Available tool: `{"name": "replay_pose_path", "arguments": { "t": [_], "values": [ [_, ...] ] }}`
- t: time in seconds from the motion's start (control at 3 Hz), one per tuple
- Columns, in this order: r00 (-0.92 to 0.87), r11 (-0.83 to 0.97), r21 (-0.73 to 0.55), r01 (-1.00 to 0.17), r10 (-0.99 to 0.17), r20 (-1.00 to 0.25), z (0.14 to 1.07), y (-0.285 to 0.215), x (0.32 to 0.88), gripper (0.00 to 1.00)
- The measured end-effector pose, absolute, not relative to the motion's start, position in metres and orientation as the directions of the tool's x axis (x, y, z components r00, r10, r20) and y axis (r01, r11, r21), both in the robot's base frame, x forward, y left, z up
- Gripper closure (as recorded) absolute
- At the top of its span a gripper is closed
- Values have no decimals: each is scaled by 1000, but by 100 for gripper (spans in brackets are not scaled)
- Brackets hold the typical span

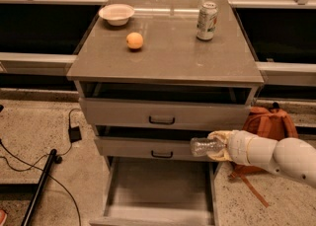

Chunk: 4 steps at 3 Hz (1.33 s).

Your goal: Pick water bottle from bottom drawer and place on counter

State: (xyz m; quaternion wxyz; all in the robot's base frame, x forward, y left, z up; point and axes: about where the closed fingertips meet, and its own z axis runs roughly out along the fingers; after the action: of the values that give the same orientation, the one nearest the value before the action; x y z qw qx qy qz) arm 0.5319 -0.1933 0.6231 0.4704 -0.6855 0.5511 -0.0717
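Trailing across the speckled floor at the far left, a thin black cable (69,119) is running to a small black adapter (75,133), and a dark pole (38,188) is lying slantwise below them. Next along, the grey cabinet is standing with its counter (168,59) carrying three things. A pale bowl (116,14) is sitting at the back left, an orange (134,40) is resting just in front of it, and a white-and-green soda can (207,20) is standing upright at the back right. Beneath the counter, the top drawer (118,113) and the middle drawer (128,147) are each showing a dark gap above their fronts. The bottom drawer (160,185) is hanging pulled far out, showing its plain grey inside.

Further right, the water bottle (204,146) is hanging sideways in the air, in front of the middle drawer's right end, above the bottom drawer and well below the counter. The gripper (219,146) is clamping the bottle's right end, with one cream finger (220,135) pressing over it and one under. The white arm (281,156) is reaching in from the right edge, and an orange backpack (269,124) is slumping on the floor behind it, beside the cabinet.
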Motion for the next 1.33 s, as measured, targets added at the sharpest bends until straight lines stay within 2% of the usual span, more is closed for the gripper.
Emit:
{"name": "replay_pose_path", "arguments": {
  "t": [0.33, 0.67, 1.0, 1.33],
  "values": [
    [402, 56, -734, -677, -807, -432, 647, -208, 537, 100],
    [410, 78, -744, -663, -794, -449, 711, -253, 552, 100],
    [427, 16, -740, -672, -808, -406, 769, -287, 571, 100],
    [489, -141, -723, -677, -819, -299, 824, -292, 573, 100]
  ]
}}
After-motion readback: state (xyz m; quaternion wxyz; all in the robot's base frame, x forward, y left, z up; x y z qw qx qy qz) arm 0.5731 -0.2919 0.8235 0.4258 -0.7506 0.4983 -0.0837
